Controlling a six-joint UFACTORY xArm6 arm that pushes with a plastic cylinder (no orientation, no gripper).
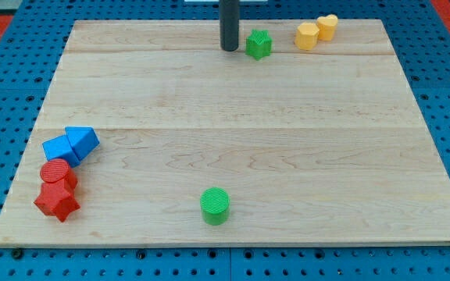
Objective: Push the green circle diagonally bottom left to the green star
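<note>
The green circle (215, 205) lies near the view's bottom edge of the wooden board, a little left of centre. The green star (258, 44) sits near the view's top, right of centre. My tip (230, 49) rests on the board just left of the green star, a small gap apart from it and far above the green circle.
A yellow hexagon (307, 36) and a yellow heart (327, 26) sit together at the top right. Two blue blocks (71, 145) lie at the left, with a red circle (56, 173) and a red star (57, 200) just below them. The board's edge (233, 243) meets blue pegboard.
</note>
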